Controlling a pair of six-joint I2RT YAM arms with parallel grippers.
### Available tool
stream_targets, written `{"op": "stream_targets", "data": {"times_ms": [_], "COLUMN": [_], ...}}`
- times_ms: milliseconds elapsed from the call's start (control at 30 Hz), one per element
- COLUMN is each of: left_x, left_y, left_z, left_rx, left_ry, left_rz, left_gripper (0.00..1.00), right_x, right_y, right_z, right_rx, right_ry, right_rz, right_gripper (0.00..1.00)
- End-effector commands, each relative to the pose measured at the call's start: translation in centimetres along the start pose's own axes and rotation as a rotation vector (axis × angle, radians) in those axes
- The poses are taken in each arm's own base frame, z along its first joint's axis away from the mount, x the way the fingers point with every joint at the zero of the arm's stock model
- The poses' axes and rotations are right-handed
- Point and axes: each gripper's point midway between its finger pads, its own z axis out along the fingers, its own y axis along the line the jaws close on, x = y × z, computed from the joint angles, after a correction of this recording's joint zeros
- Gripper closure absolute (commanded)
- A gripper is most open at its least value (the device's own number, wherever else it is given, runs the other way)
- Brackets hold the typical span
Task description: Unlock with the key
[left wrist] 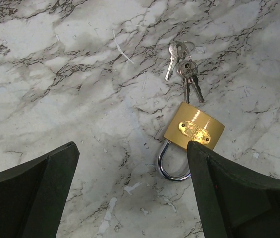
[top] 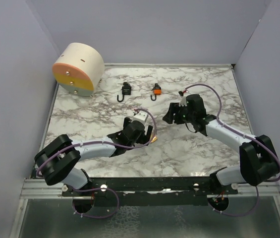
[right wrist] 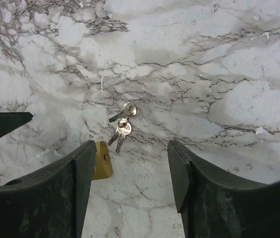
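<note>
White marble-patterned table (top: 199,144) with grey veins fills the space between plain pale walls. At its far left corner lies a cream cylindrical drum (top: 79,68), its round face banded orange and yellow and turned toward the arms. The left tool (left wrist: 132,148) hangs low over the middle of the table with its dark fingers spread wide and nothing between them. The right tool (right wrist: 132,146) hovers just beyond it, tilted down toward the same spot, its fingers also apart and holding nothing. A brass padlock with a steel shackle (left wrist: 194,126) lies flat on the table between the two tools, its near corner right at the tip of the left tool's right finger (left wrist: 229,193). A small bunch of silver keys on a ring (left wrist: 183,69) lies touching the padlock's far edge; whether one sits in the lock I cannot tell. Further back lie a small black padlock (top: 125,90) and an orange padlock (top: 156,90), near each other
</note>
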Motion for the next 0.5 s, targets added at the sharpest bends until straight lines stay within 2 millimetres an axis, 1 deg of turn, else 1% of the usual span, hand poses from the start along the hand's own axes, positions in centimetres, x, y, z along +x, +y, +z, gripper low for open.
{"op": "stream_targets", "data": {"times_ms": [0,133,233,467], "left_x": [-0.2,-0.5,-0.8,-1.2], "left_y": [0.6,1.8,2.1,3.3], "left_z": [0.2,-0.2,-0.8,-2.2], "left_rx": [-0.055,-0.116,-0.123,-0.146], "left_ry": [-0.010,-0.028,-0.055,-0.098], "left_rz": [-0.013,-0.059,-0.086,-0.108], "left_gripper": [0.07,0.07,0.07,0.07], "right_x": [-0.6,0.8,1.4,3.3], "right_y": [0.7,1.6,2.3,2.9], "right_z": [1.1,2.3,3.2,5.3], "right_rx": [-0.039,-0.051,-0.048,-0.017], "right_ry": [0.006,0.055,0.083,0.150], "right_rz": [-0.006,-0.022,-0.031,-0.030], "right_gripper": [0.44,0.46,0.47,0.54]}}
